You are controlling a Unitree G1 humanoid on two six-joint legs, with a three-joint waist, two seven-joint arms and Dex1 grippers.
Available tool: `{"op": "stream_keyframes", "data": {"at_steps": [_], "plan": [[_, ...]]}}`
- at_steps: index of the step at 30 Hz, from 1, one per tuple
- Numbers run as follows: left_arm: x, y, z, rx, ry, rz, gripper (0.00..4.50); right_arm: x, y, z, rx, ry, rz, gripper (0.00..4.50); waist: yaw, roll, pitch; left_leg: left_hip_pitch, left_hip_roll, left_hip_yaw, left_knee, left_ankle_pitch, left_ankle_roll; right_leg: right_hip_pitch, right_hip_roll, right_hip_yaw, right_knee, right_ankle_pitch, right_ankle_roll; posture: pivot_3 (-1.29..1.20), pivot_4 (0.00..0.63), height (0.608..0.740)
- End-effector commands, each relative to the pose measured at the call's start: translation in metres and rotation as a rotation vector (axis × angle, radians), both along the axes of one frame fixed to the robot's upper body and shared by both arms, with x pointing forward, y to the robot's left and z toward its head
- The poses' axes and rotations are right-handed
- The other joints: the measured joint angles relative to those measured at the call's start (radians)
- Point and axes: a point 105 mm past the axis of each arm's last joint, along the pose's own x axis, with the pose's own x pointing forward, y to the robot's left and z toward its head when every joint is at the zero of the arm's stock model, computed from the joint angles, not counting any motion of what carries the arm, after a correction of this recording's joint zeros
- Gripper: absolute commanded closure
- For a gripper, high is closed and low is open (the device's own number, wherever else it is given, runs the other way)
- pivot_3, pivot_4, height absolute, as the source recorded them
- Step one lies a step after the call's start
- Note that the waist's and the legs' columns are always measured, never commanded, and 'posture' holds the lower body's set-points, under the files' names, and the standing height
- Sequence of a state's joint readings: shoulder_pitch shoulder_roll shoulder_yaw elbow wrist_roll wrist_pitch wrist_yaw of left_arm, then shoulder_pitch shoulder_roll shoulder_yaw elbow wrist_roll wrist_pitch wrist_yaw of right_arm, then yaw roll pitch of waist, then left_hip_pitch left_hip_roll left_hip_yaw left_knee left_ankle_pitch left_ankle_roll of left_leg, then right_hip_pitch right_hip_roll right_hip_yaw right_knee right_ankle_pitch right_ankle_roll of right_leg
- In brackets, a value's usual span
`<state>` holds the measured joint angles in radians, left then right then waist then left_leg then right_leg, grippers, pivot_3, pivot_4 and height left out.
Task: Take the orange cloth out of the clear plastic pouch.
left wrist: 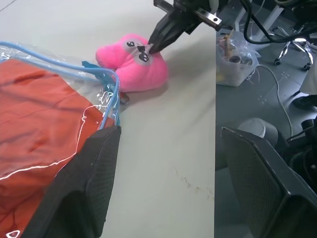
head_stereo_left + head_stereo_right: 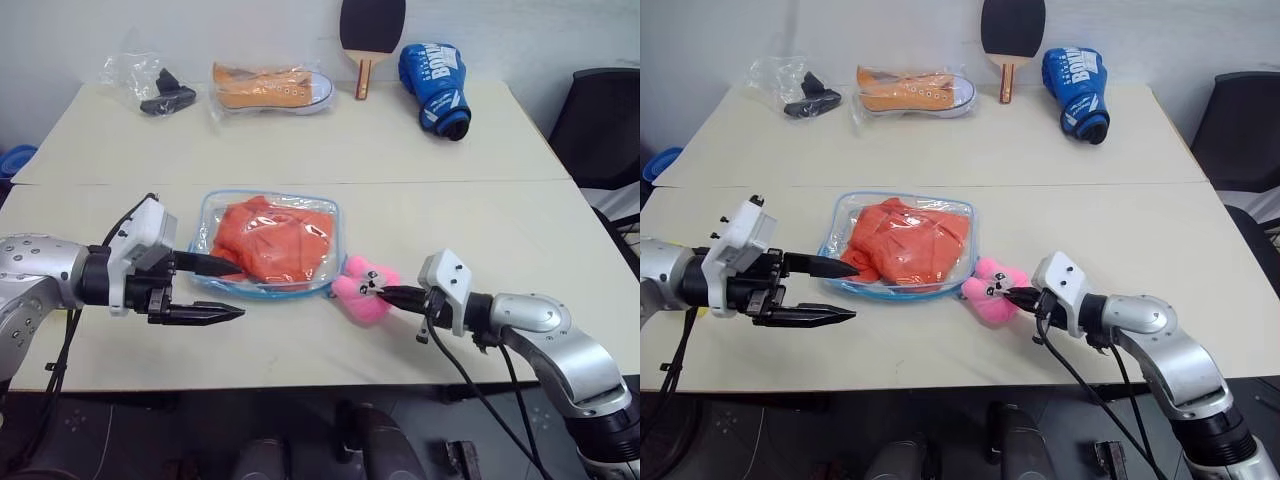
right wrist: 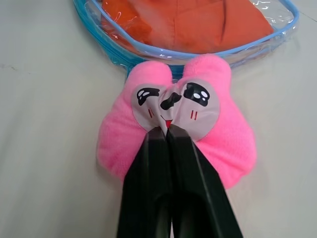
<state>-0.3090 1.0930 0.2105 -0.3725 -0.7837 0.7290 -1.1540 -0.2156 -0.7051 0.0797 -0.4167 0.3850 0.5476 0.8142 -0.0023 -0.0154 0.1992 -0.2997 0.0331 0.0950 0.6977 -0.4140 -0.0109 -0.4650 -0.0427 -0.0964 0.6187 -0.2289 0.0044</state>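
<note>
Surface (image 2: 480, 230): pale cream tabletop with a seam running across the middle, carrying everything below.

Clear plastic pouch (image 2: 212, 215), flat, rectangular, see-through vinyl with light blue zipper trim and rounded corners, lies on the near half, roughly centred between the two arms. Orange cloth (image 2: 275, 238), soft bright fabric with folds and seams, sits fully inside it and takes up most of the interior.

Blue boxing glove (image 2: 435, 88) with white lettering rests at the far right edge. Orange canvas sneaker (image 2: 272, 88) with a white sole, wrapped in a thin wrinkled clear bag, lies at the far middle. Black-faced table tennis paddle (image 2: 370, 35) with a wooden handle leans against the wall between sneaker and glove. Thin clear bag with a black item (image 2: 150, 85) sits at the far left.

Left claw (image 2: 228, 290): fingers spread wide, holding nothing. One finger hovers above the pouch's near left corner; the other hangs apart, nearer the robot.

Pink plush charm (image 3: 124, 144), soft, with a small printed face, rests just beside the pouch's right corner, touching its trim.

Right claw (image 3: 166, 131): closed tight, tips pinching the middle of the charm's face.
</note>
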Motion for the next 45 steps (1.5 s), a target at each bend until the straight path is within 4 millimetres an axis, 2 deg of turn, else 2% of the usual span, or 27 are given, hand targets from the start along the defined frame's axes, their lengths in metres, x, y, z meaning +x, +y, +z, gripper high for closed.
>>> {"op": "stream_keyframes", "data": {"at_steps": [1, 3, 5, 6, 10, 13, 18, 23, 27, 33, 36, 40, 43, 45], "plan": [[0.002, 0.000, 0.004, -0.001, -0.034, -0.004, 1.09, 0.000, -0.002, 0.018, 0.028, -0.041, 0.005, 4.49, 0.000, 0.000, 0.000, 0.000, 0.000, 0.000, 0.000, 0.000, 0.000, 0.000, 0.000, 0.000, 0.000, 0.000, 0.000, 0.00, 0.150, 0.740], [0.002, -0.001, 0.004, -0.001, -0.036, -0.005, 1.09, -0.005, -0.001, 0.030, 0.077, -0.030, 0.032, 4.49, 0.001, 0.000, 0.000, 0.000, 0.000, 0.000, 0.000, 0.000, 0.000, 0.000, 0.000, 0.000, 0.000, 0.000, 0.000, 0.00, 0.150, 0.740], [0.001, -0.002, 0.004, -0.008, -0.032, -0.016, 1.09, -0.023, 0.006, 0.049, 0.154, 0.034, 0.155, 4.49, 0.001, 0.000, 0.000, 0.000, 0.000, 0.000, 0.000, 0.000, 0.000, 0.000, 0.000, 0.000, 0.000, 0.000, 0.000, 0.00, 0.150, 0.740], [0.000, -0.003, 0.003, -0.010, -0.030, -0.023, 1.09, -0.032, 0.010, 0.052, 0.158, 0.070, 0.212, 4.49, 0.001, 0.000, 0.000, 0.000, 0.000, 0.000, 0.000, 0.000, 0.000, 0.000, 0.000, 0.000, 0.000, 0.000, 0.000, 0.00, 0.150, 0.740], [-0.001, -0.010, 0.000, -0.005, -0.031, -0.056, 1.09, -0.044, 0.029, 0.035, 0.052, 0.141, 0.361, 4.49, 0.001, 0.000, 0.000, 0.000, 0.001, -0.001, 0.000, 0.000, 0.000, 0.000, 0.000, 0.000, 0.000, 0.000, 0.000, 0.00, 0.150, 0.740], [0.003, -0.017, -0.001, -0.006, -0.038, -0.073, 1.09, -0.040, 0.044, 0.022, -0.001, 0.137, 0.422, 4.49, 0.001, 0.000, 0.000, 0.000, 0.000, -0.001, 0.000, 0.000, 0.001, 0.000, 0.000, 0.000, 0.000, 0.000, 0.000, 0.00, 0.150, 0.740], [0.005, -0.026, -0.009, 0.007, -0.038, -0.108, 1.09, -0.008, 0.069, 0.002, -0.072, 0.018, 0.446, 4.49, -0.002, 0.000, 0.000, 0.000, 0.000, 0.001, 0.000, 0.000, 0.001, -0.001, 0.000, 0.000, 0.001, 0.000, 0.000, 0.00, 0.150, 0.740], [0.005, -0.027, -0.014, 0.019, -0.036, -0.117, 1.09, -0.001, 0.090, 0.000, -0.052, -0.011, 0.508, 4.49, -0.002, 0.000, 0.000, 0.000, 0.000, 0.000, 0.001, 0.000, 0.000, -0.002, 0.000, -0.001, 0.001, 0.000, 0.000, 0.00, 0.150, 0.740], [0.009, -0.027, -0.021, 0.052, -0.051, -0.120, 1.09, -0.002, 0.089, 0.002, -0.064, 0.002, 0.524, 3.57, -0.001, 0.000, 0.000, 0.001, 0.000, 0.000, 0.001, 0.000, 0.000, -0.002, -0.002, -0.001, 0.001, 0.000, 0.000, 0.00, 0.150, 0.740], [0.015, -0.039, -0.029, 0.053, -0.064, -0.147, 1.09, -0.008, 0.082, 0.020, -0.071, -0.069, 0.533, 1.58, 0.001, -0.001, 0.000, 0.000, 0.000, 0.000, 0.002, 0.000, 0.001, -0.002, -0.002, -0.002, 0.002, 0.000, 0.000, 0.00, 0.150, 0.740], [0.022, -0.056, -0.033, 0.065, -0.096, -0.214, 1.09, -0.007, 0.081, 0.027, -0.135, -0.167, 0.518, 0.58, 0.002, -0.001, 0.000, 0.000, -0.001, 0.000, 0.002, 0.000, 0.001, -0.002, -0.002, -0.002, 0.002, 0.000, 0.000, 0.00, 0.150, 0.740], [0.031, -0.080, -0.029, 0.060, -0.141, -0.303, 1.09, -0.011, 0.075, 0.057, -0.109, -0.232, 0.494, 0.58, 0.003, -0.001, 0.000, 0.000, -0.001, -0.001, 0.002, 0.000, 0.001, -0.002, -0.002, -0.003, 0.001, 0.000, 0.000, 0.00, 0.150, 0.740], [0.030, -0.092, -0.040, 0.129, -0.166, -0.400, 1.09, -0.015, 0.070, 0.076, -0.087, -0.267, 0.471, 0.58, 0.002, -0.001, 0.000, 0.000, -0.001, -0.002, 0.002, 0.001, 0.001, -0.002, -0.002, -0.004, 0.002, 0.001, 0.001, 0.00, 0.150, 0.740], [0.030, -0.094, -0.051, 0.182, -0.175, -0.442, 1.09, -0.016, 0.066, 0.082, -0.095, -0.280, 0.450, 0.58, -0.001, -0.001, 0.000, 0.000, -0.001, -0.001, 0.001, 0.000, 0.001, -0.002, -0.002, -0.004, 0.002, 0.001, 0.001, 0.00, 0.150, 0.740]]}}
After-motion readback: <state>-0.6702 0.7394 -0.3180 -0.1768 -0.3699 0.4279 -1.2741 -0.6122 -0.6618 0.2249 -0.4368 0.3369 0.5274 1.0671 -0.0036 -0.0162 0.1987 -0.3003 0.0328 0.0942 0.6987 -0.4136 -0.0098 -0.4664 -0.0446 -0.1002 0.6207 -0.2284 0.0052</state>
